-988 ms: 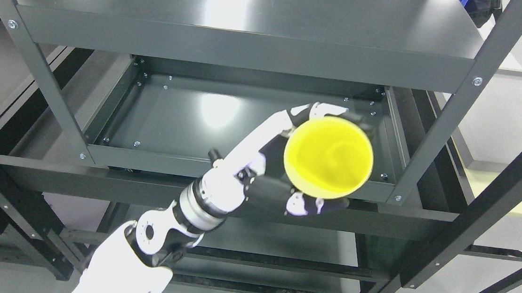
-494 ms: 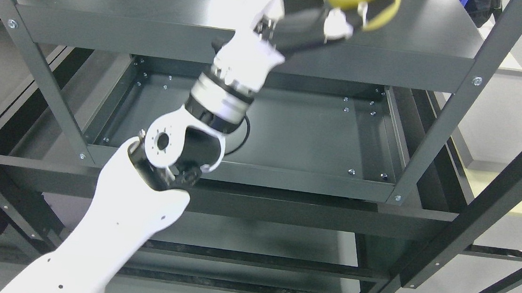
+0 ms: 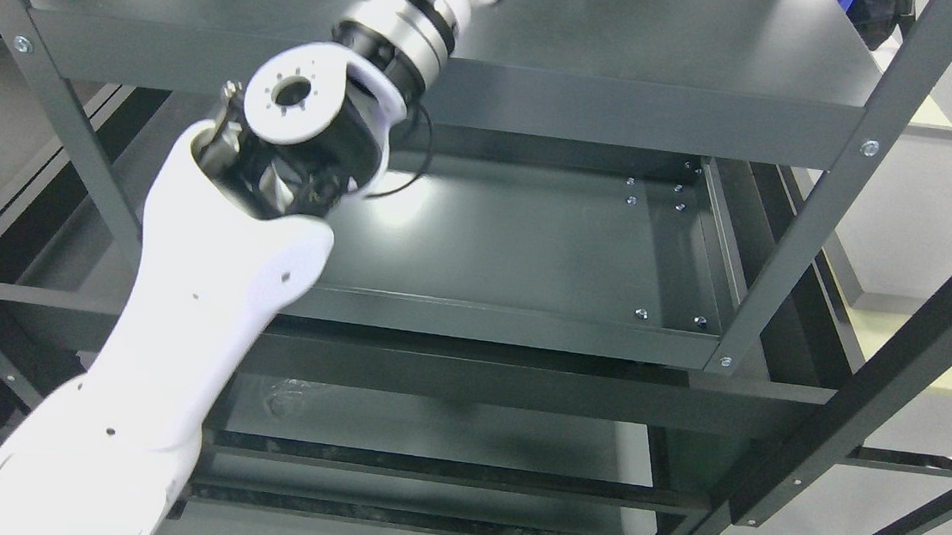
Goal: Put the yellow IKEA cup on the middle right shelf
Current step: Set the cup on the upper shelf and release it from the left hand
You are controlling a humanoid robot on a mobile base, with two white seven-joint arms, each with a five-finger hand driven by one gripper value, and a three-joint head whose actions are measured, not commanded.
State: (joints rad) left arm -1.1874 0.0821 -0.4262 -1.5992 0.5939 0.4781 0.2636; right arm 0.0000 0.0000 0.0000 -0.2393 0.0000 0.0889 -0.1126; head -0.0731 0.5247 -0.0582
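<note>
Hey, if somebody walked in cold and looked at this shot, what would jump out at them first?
The big white left arm sweeps from the lower left up across the dark metal shelf rack, its round elbow joint catching the eye. Its hand is out of frame at the top, and no cup shows. The shelf tray below lies bare, with glare.

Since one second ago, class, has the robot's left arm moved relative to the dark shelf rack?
Yes. The left arm has swung upward: its wrist now crosses the top shelf front edge, and hand and cup are out of frame.

The left arm (image 3: 179, 310) rises steeply from the lower left, its wrist (image 3: 404, 11) reaching the top edge; the hand is out of view.
</note>
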